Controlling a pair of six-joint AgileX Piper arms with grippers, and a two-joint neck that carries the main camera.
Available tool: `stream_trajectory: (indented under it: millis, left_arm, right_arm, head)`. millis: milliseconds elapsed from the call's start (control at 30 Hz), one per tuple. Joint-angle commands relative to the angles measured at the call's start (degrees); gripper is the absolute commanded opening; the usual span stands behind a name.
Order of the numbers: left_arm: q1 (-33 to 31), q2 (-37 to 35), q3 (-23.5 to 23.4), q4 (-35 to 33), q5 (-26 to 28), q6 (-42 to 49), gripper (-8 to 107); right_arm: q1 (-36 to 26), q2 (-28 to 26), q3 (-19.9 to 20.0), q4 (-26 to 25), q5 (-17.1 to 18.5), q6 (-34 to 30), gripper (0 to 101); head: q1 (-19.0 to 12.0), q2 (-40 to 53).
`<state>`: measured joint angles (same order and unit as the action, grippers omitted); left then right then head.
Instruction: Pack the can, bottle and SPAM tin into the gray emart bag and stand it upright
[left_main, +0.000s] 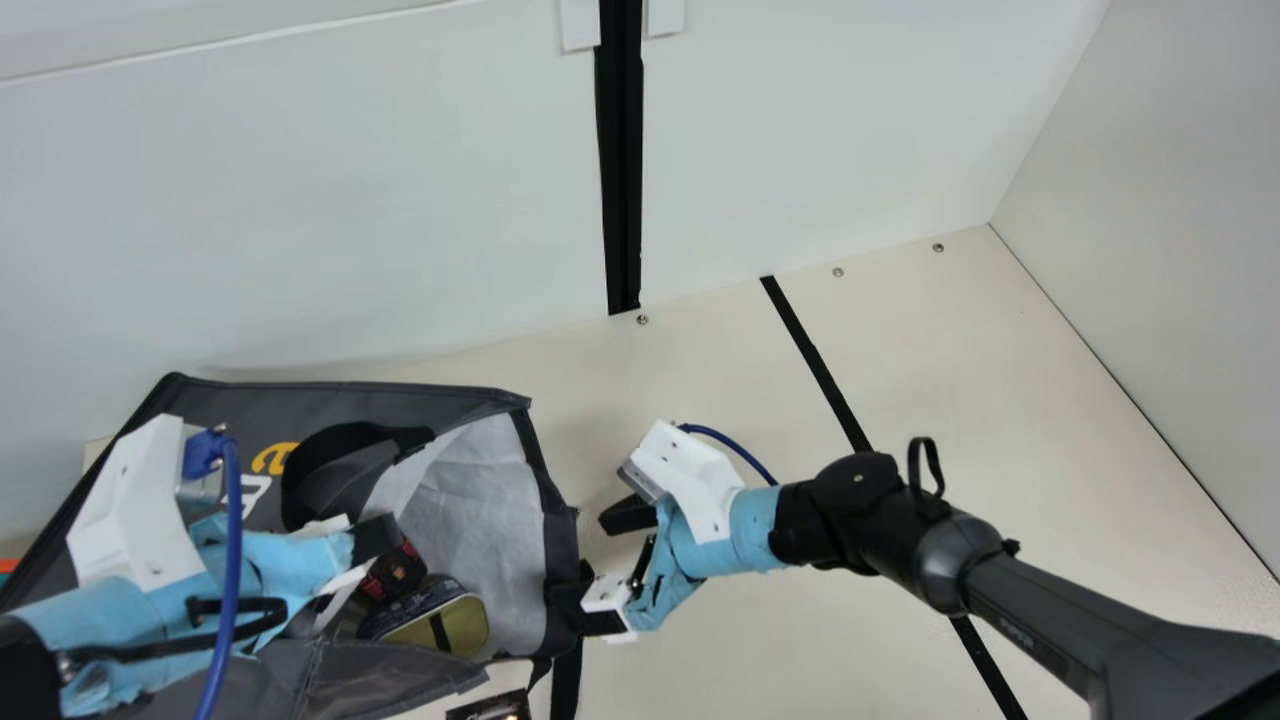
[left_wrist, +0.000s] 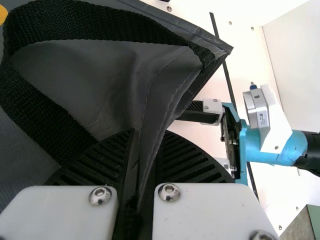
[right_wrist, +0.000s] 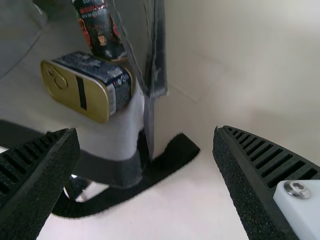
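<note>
While the left hand (left_main: 375, 538) is clamping a fold of the gray fabric bag (left_main: 232, 410), the right hand (left_main: 597, 570) is hanging with fingers apart near the bag's 3 o'clock edge. The bag is lying on the cream bench (left_main: 720, 385), toward 8 o'clock in the main view. Inside, a gold-ended rectangular SPAM tin (left_main: 465, 618) is resting, a black-and-red cylindrical can (left_main: 396, 572) lying at its 11 o'clock.
</note>
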<state>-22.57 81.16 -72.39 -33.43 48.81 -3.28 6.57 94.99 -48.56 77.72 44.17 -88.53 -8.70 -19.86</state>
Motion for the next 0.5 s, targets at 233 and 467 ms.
stream_trajectory:
  millis: [233, 467]
  left_arm:
    - [0.00, 0.00, 0.00, 0.00, 0.00, 0.00, -8]
    - [0.00, 0.00, 0.00, 0.00, 0.00, 0.00, -8]
  right_arm:
    - [2.71, 3.09, -2.24, 3.85, -0.22, 0.05, 95]
    - [4.80, 5.19, -3.15, 6.29, -1.13, -0.74, 95]
  head:
    - [-1.30, -0.14]
    - [-1.30, -0.14]
